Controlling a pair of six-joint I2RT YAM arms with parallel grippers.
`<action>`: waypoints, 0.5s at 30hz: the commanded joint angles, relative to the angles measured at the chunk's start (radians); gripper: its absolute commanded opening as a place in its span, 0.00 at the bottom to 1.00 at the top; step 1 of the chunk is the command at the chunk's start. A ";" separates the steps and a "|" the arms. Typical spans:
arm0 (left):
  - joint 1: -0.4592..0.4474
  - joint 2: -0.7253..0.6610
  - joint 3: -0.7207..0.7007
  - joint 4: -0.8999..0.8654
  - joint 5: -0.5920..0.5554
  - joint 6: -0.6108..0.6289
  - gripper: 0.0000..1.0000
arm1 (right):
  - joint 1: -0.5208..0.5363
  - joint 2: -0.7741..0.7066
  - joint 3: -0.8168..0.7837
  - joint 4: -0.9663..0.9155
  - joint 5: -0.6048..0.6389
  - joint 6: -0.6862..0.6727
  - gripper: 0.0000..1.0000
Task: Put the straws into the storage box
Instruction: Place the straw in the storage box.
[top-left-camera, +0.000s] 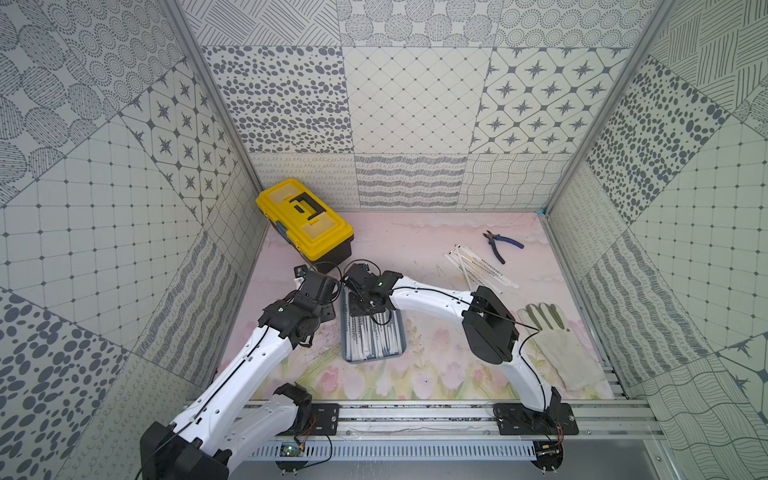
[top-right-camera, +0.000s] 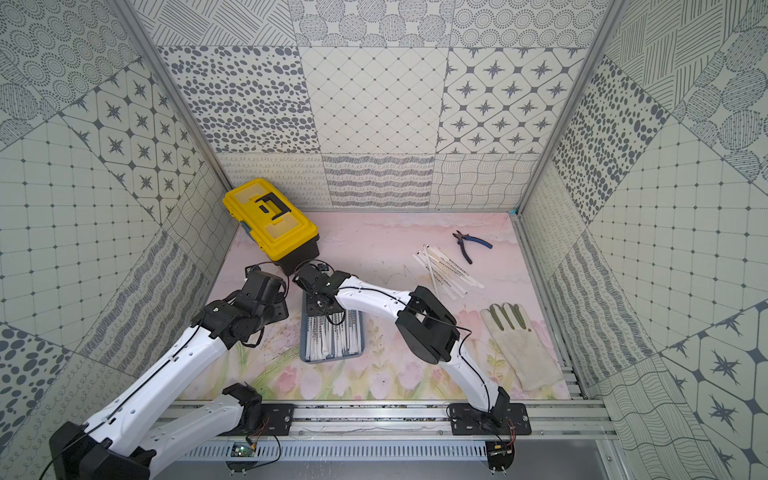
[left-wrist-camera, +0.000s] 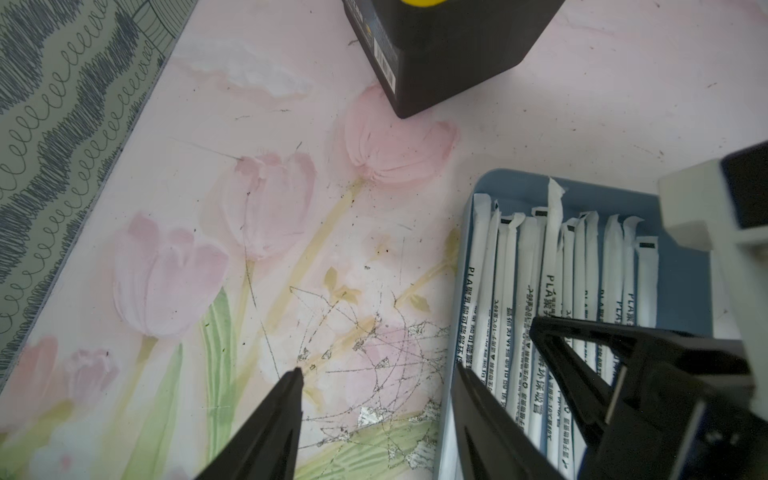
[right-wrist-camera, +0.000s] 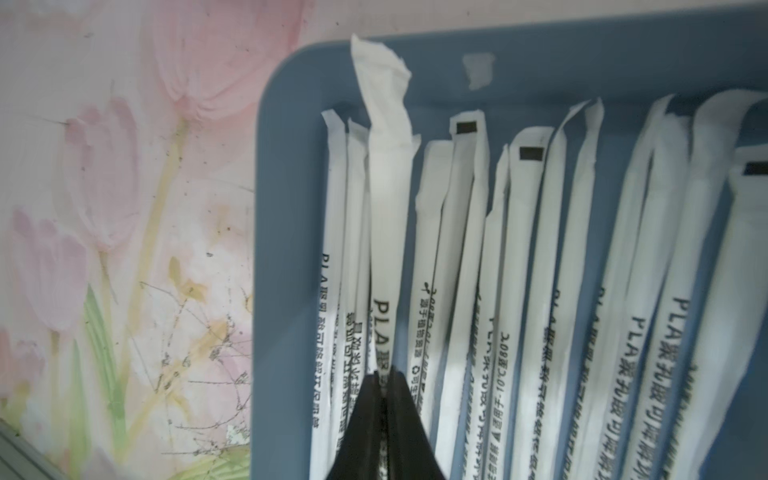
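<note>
A yellow toolbox (top-left-camera: 305, 218) stands back left, blue-handled pliers (top-left-camera: 503, 245) lie back right, 1 white glove (top-left-camera: 557, 345) nearer.

We find the box (top-left-camera: 374, 359) mid-front on the bench (top-left-camera: 415, 249), straws (top-left-camera: 370, 338) lying side by side in it. The toolbox (top-left-camera: 303, 220) stands behind it to the left, in the far corner. Behind and right of the box lie loose straws (top-left-camera: 478, 266), the pliers (top-left-camera: 498, 245) just behind them. The glove (top-left-camera: 557, 345) lies at the right front. The left end effector (left-wrist-camera: 378, 370) hangs just left of the box, the right end effector (right-wrist-camera: 384, 376) over its far end.
</note>
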 joint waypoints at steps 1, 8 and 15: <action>0.008 -0.003 0.003 -0.029 -0.016 -0.018 0.61 | -0.003 0.019 0.003 -0.003 -0.011 0.017 0.08; 0.008 0.004 0.010 -0.018 0.020 -0.015 0.60 | -0.020 -0.029 -0.048 0.021 -0.058 0.052 0.24; -0.065 0.077 0.061 0.056 0.098 0.049 0.60 | -0.115 -0.345 -0.325 0.078 -0.038 0.078 0.28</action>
